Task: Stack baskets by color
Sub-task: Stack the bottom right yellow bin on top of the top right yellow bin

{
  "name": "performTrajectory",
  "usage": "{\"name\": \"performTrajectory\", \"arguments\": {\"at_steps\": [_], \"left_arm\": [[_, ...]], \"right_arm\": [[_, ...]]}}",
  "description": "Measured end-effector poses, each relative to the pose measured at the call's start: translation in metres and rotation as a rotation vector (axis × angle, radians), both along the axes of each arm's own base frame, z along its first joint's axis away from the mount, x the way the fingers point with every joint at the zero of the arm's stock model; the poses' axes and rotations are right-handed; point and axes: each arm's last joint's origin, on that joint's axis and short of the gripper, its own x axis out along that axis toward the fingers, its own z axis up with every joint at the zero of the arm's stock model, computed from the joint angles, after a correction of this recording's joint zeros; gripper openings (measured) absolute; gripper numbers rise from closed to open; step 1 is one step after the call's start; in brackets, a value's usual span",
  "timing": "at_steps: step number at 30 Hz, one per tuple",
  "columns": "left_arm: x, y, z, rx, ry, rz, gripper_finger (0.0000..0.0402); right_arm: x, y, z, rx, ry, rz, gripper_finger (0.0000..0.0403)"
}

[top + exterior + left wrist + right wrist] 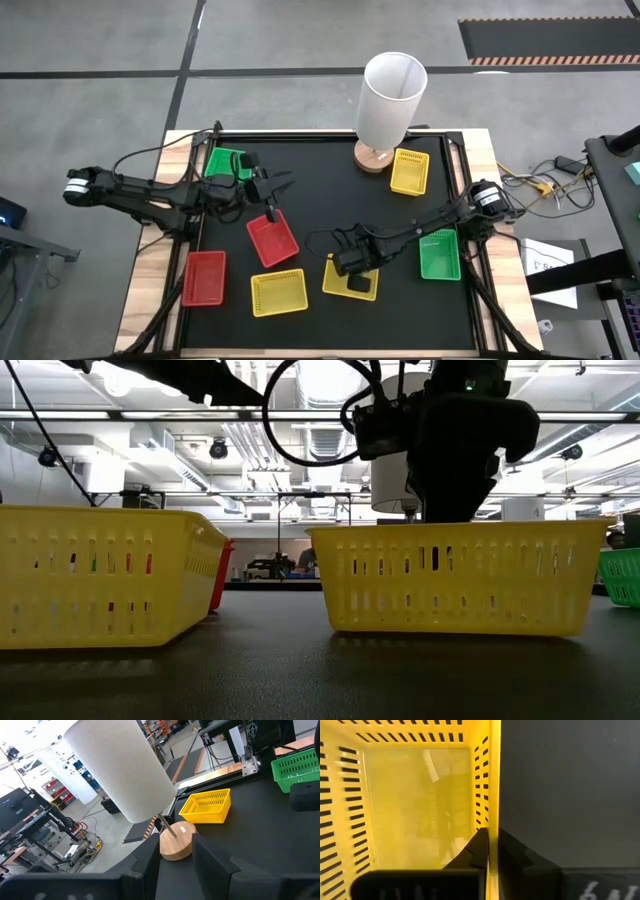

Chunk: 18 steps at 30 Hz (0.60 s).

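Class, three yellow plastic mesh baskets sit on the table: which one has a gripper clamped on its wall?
The yellow plastic mesh basket near the table's front centre; the right gripper pinches its wall. The other two yellow baskets stand untouched.

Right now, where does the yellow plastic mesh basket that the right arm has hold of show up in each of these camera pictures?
High view: yellow plastic mesh basket sits low centre, under the right tool.
Low view: it fills the right half, arm above it.
Left wrist view: not in it; the yellow basket there is another one.
Right wrist view: its wall runs up the middle, pinched by the tool.
Shared landmark: the black tabletop.
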Motion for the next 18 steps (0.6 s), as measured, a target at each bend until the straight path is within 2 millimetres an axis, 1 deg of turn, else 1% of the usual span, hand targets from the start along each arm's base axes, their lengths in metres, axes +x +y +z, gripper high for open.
{"name": "performTrajectory", "arguments": {"at_steps": [4, 8, 12, 18], "left_arm": [[0.0, 0.0, 0.0, 0.0, 0.0, 0.0, 0.0097], [0.0, 0.0, 0.0, 0.0, 0.0, -0.001, 0.0097], [0.0, 0.0, 0.0, 0.0, 0.001, -0.001, 0.0097], [0.0, 0.0, 0.0, -0.002, -0.001, -0.001, 0.0097]], "right_arm": [[0.0, -0.002, 0.002, 0.014, -0.007, -0.06, 0.0014], [-0.003, -0.004, 0.013, 0.033, -0.035, -0.111, 0.0013], [-0.009, -0.006, 0.034, 0.069, -0.093, -0.181, 0.0012], [-0.023, -0.015, 0.068, 0.124, -0.172, -0.305, 0.0012]]}}
